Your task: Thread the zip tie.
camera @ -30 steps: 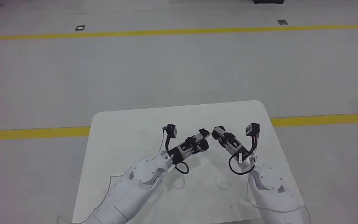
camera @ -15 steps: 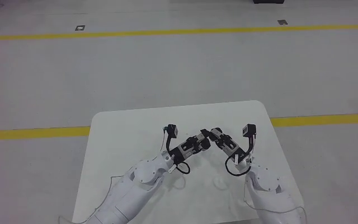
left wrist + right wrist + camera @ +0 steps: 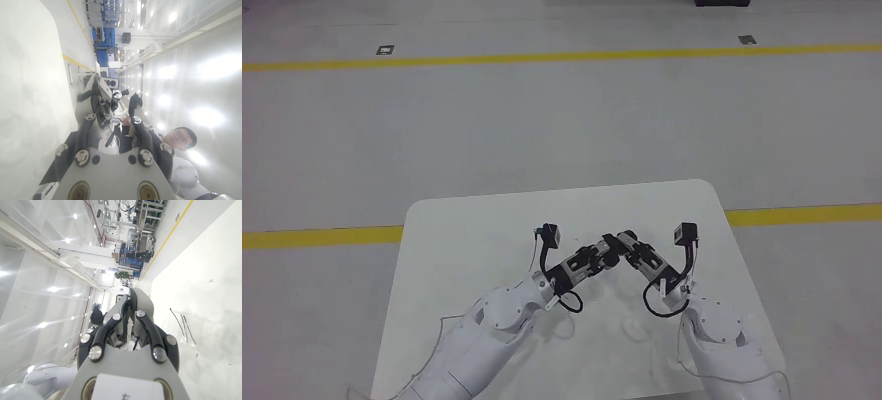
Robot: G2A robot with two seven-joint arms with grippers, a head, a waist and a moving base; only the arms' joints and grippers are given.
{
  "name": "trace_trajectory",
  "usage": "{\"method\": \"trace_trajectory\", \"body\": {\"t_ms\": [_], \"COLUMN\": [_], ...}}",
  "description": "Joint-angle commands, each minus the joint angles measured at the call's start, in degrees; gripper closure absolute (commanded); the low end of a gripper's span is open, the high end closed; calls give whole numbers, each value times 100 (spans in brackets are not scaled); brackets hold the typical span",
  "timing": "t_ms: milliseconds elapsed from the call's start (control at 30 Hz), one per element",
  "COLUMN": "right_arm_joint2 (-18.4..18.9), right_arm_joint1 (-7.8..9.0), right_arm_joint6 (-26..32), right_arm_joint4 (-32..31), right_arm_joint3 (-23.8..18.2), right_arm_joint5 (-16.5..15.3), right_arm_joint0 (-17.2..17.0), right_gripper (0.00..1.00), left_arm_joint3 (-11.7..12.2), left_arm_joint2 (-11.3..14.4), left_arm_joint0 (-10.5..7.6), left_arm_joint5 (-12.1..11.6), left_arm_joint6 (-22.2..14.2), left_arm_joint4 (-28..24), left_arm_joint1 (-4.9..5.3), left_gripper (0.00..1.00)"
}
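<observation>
Hovering above the table (image 3: 208, 266), my right gripper (image 3: 130, 301) was pinched shut, the left gripper (image 3: 109, 97) gaping around its tips. Black zip ties (image 3: 182, 323) lay flat below, nearer my right arm; none visibly held.

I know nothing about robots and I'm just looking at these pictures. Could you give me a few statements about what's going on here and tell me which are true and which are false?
1. The left pincer and the right pincer are close together above the white table. True.
2. The right pincer is wide open. False: its fingers are shut together.
3. Thin black zip ties lie loose on the table. True.
4. The lines on the floor are red. False: the floor lines are yellow.
5. The left pincer is clamped shut. False: its fingers stand apart.
</observation>
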Motion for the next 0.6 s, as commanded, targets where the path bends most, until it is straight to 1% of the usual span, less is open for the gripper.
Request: {"method": "trace_trajectory", "body": {"t_ms": [0, 300, 567], "right_arm_joint2": [1, 3, 13], "right_arm_joint1": [-3, -18, -30], "right_arm_joint6": [8, -7, -12], "right_arm_joint4": [-51, -193, -235], "right_arm_joint3": [-21, -113, -169], "right_arm_joint5": [0, 0, 0], "right_arm_joint0": [-9, -60, -76], "right_gripper": [100, 100, 100], "left_arm_joint3": [-7, -24, -35], "left_arm_joint2": [4, -8, -25], "left_arm_joint0": [4, 20, 34], "left_arm_joint5": [19, 76, 92], "left_arm_joint6": [18, 75, 101], "left_arm_joint4": [13, 70, 95], "left_arm_joint1": [0, 8, 16], "left_gripper": [68, 71, 81]}}
